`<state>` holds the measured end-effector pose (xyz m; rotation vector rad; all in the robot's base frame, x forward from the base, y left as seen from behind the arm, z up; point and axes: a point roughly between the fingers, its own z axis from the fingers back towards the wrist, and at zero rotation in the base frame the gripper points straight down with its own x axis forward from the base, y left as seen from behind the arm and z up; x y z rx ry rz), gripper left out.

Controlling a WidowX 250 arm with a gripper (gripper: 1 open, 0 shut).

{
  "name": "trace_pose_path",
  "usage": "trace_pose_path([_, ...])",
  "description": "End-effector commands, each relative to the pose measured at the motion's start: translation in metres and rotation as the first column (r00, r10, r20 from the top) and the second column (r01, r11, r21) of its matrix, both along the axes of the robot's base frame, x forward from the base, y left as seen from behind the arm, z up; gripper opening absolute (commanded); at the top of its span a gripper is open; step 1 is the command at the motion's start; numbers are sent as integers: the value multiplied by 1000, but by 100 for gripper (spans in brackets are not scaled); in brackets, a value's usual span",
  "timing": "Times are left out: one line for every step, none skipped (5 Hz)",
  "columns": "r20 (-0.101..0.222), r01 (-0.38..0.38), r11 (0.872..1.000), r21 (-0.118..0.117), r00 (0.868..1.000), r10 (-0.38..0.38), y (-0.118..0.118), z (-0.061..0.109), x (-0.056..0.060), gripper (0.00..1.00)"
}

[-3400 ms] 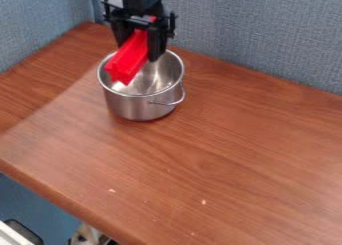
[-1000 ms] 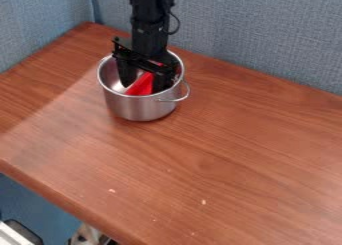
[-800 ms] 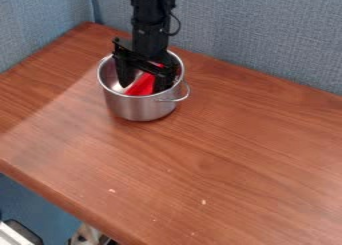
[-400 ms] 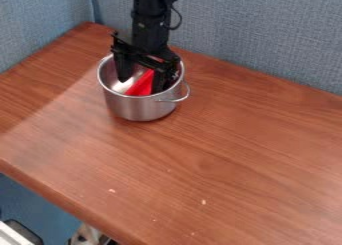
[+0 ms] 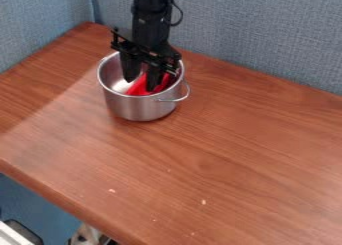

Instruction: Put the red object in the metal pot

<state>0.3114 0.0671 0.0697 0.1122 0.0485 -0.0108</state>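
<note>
The metal pot [image 5: 131, 107] stands at the back left of the wooden table, shiny, with a thin wire handle [image 5: 182, 90] on its right side. The red object [image 5: 139, 87] lies inside it, leaning against the wall, and only part of it shows between the black fingers. My gripper [image 5: 147, 75] hangs straight down over the pot's mouth with its fingertips just inside the rim. Its jaws stand apart, the right one in front of the red object, and I see no grip on it.
The brown wooden table [image 5: 201, 159] stretches to the front and right of the pot. A blue-grey fabric wall [image 5: 267, 29] rises close behind the pot and the arm. The table's front edge runs diagonally at the lower left.
The gripper is still down in the pot and its fingers have drawn closer together. The red object stays in the pot, where it was let go.
</note>
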Motion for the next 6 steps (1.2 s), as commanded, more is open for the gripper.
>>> trace_pose_path([42, 17, 1000, 24, 999, -18, -2, 18, 2, 100])
trace_pose_path([34, 15, 1000, 24, 999, -16, -2, 14, 2, 0])
trace_pose_path([31, 16, 999, 28, 999, -17, -3, 16, 0, 100])
trace_pose_path([27, 16, 999, 31, 999, -16, -4, 18, -1, 100])
trace_pose_path([17, 15, 999, 33, 1000, -15, -3, 13, -1, 0])
trace_pose_path([14, 16, 999, 37, 1000, -17, -4, 14, -2, 100])
